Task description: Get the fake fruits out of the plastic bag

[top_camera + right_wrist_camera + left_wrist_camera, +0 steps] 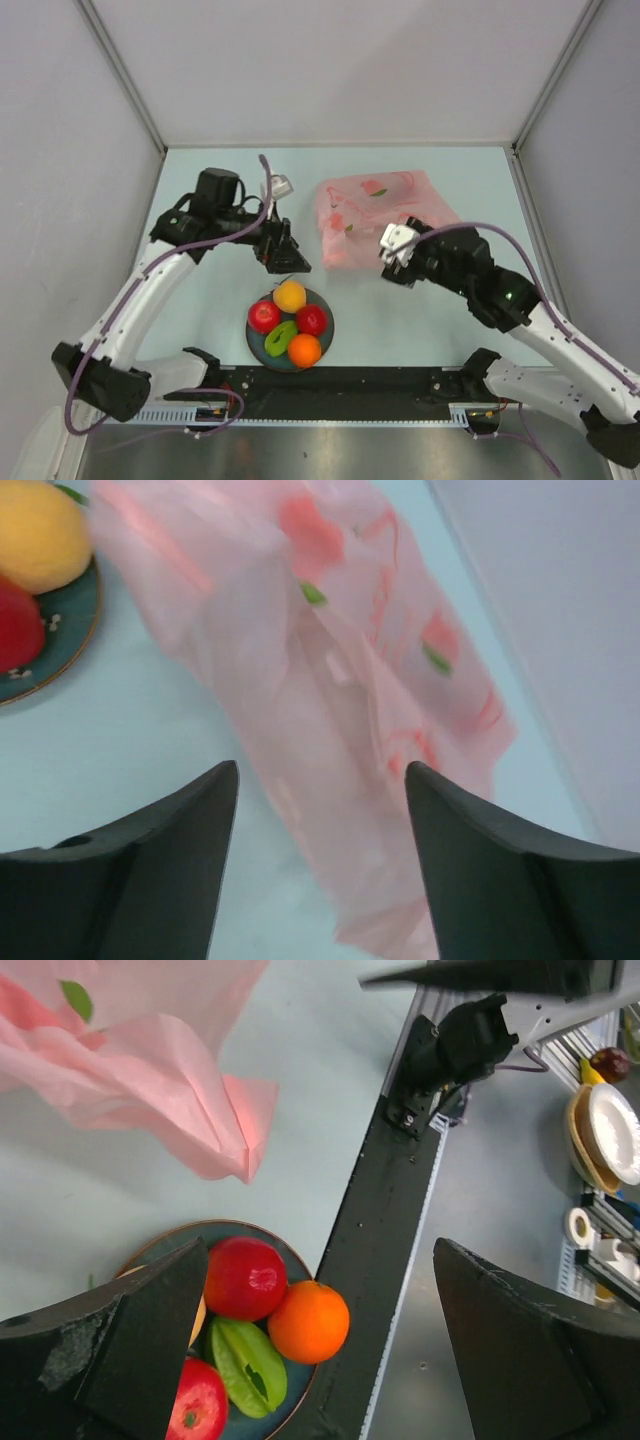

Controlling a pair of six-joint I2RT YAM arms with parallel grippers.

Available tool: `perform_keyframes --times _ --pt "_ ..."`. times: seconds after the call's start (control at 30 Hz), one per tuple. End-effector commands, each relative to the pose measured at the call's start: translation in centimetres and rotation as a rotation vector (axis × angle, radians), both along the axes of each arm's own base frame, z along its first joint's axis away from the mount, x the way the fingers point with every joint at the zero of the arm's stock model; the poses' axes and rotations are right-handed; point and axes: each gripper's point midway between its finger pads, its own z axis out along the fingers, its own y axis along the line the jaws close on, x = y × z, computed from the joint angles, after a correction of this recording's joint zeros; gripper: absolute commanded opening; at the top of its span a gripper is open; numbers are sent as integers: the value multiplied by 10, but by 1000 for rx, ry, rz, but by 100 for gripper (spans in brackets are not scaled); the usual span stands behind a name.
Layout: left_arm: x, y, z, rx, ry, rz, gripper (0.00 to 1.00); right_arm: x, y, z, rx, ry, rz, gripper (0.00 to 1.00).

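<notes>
five fake fruits (290, 296) sit on the dark plate (256, 345). the pink plastic bag (375, 210) lies on the surface (215, 300) nearby, apart from the plate. left hand (284, 259) and right hand (392, 251) both gape, empty.

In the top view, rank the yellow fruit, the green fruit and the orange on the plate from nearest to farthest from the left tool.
From the left tool:
1. yellow fruit, at the far edge of the plate, right in front of the tool.
2. green fruit, mid-plate.
3. orange, at the plate's near edge.
</notes>
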Motion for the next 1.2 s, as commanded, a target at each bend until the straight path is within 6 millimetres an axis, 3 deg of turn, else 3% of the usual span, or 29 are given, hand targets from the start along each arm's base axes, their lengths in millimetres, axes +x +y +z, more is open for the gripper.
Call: perform_keyframes --times 0.0,0.23,0.33,0.37,0.4,0.43,0.47,0.5,0.53,0.6,0.7,0.83,0.97,1.07,1.17 --pt "4 -28 -13 1 101 -74 100 20 -28 -26 135 294 -239 60" --pt "24 -73 -32 9 261 -112 100 55 -10 -56 124 369 -263 47" --pt "34 -84 -36 8 297 -116 100 73 -6 -78 101 391 -289 44" --pt "38 -85 -41 20 296 -106 97 82 -7 -96 86 421 -312 44" --pt "41 -86 -41 22 283 -107 91 88 -6 -103 92 426 -321 43" --pt "42 -86 -47 33 271 -130 68 100 -2 -103 125 406 -328 43" --pt "43 -86 -46 35 255 -141 54 109 0 -120 112 434 -349 42" --pt "45 -87 -41 33 228 -150 41 120 -1 -123 127 425 -363 42" --pt "43 -84 -39 44 204 -162 16 135 4 -120 164 394 -364 42" --pt "41 -81 -19 31 129 -182 0 156 7 -135 170 401 -411 44" --pt "35 -75 -4 34 71 -213 0 188 14 -141 223 416 -471 45" --pt "39 -59 -22 47 100 -200 0 235 3 -124 330 342 -568 46" --pt "45 -53 -24 49 91 -195 0 271 -3 -101 392 254 -629 52" --pt "53 -54 -21 68 39 -226 0 290 1 -114 393 279 -646 57" --pt "59 -56 -17 77 7 -235 0 300 7 -133 371 303 -654 77"
